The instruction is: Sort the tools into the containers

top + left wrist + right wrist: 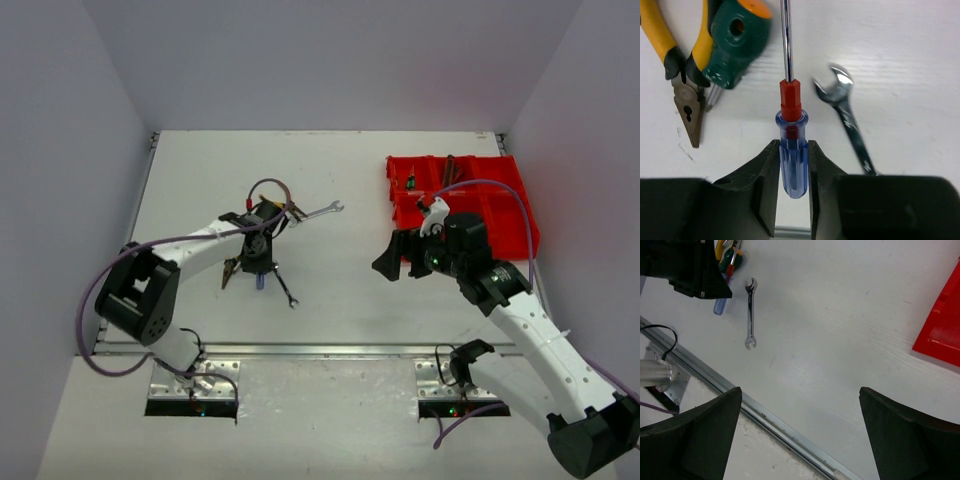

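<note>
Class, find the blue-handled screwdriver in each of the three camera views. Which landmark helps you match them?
Top external: blue-handled screwdriver left of centre, under the left gripper.
Left wrist: bottom centre, handle between that gripper's fingers.
Right wrist: top left, only the handle end showing.
Shared landmark: the wrench lying beside it.

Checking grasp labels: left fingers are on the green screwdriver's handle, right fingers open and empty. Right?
No, one thing is off. The left wrist view shows the left fingers on the handle of the blue screwdriver; the green screwdriver lies apart, beside the yellow pliers. The right fingers are open and empty, as you said.
</note>
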Robot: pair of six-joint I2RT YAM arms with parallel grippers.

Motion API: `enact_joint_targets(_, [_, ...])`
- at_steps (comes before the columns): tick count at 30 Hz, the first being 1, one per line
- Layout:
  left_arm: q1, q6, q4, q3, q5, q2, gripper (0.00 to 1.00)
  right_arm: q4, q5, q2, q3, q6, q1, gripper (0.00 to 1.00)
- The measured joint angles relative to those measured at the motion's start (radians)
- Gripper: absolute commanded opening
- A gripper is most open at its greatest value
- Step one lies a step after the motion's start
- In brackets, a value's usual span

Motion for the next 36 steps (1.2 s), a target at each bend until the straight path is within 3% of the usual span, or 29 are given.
enact_joint_targets(4, [-0.106, -0.002, 0.000, 0.004, 0.024, -0.205, 0.00, 0.063, -0.024, -0.001, -0.012, 0.095, 0.000, 0.99])
enact_joint_targets(10, [-0.206, 0.004, 0.297, -0.070, 0.366, -0.422, 0.00, 0.246, -0.163, 0.024, -0.040, 0.265, 0.000, 0.95])
enact_joint_targets(15, [-0.243, -0.029, 0.521, -0.206, 0.594, -0.401, 0.00, 0.328, -0.265, 0.110, -0.012, 0.350, 0.000, 0.67])
enact_joint_targets(21, [-0.306, -0.030, 0.650, -0.241, 0.707, -0.389, 0.00, 0.335, -0.279, 0.159, -0.003, 0.385, 0.000, 0.67])
enact_joint_targets(25, [-0.332, -0.028, 0.734, -0.241, 0.752, -0.388, 0.00, 0.338, -0.285, 0.191, -0.003, 0.397, 0.010, 0.62])
enact_joint_targets(27, [-0.344, -0.027, 0.763, -0.241, 0.766, -0.382, 0.01, 0.338, -0.288, 0.212, -0.003, 0.403, 0.020, 0.47])
enact_joint_targets(29, [-0.356, -0.025, 0.778, -0.241, 0.772, -0.375, 0.02, 0.340, -0.298, 0.229, -0.002, 0.411, 0.029, 0.10])
enact_joint_targets(30, [-0.361, -0.024, 0.783, -0.240, 0.775, -0.371, 0.02, 0.344, -0.308, 0.236, -0.002, 0.414, 0.033, 0.01])
enact_joint_targets(32, [-0.366, -0.019, 0.782, -0.238, 0.770, -0.365, 0.09, 0.363, -0.328, 0.244, -0.001, 0.423, 0.040, 0.00])
enact_joint_targets(33, [-0.367, -0.015, 0.778, -0.237, 0.767, -0.363, 0.20, 0.371, -0.335, 0.246, -0.001, 0.426, 0.041, 0.00])
enact_joint_targets(36, [-0.367, -0.006, 0.763, -0.221, 0.746, -0.363, 0.77, 0.378, -0.342, 0.245, -0.001, 0.426, 0.041, 0.00])
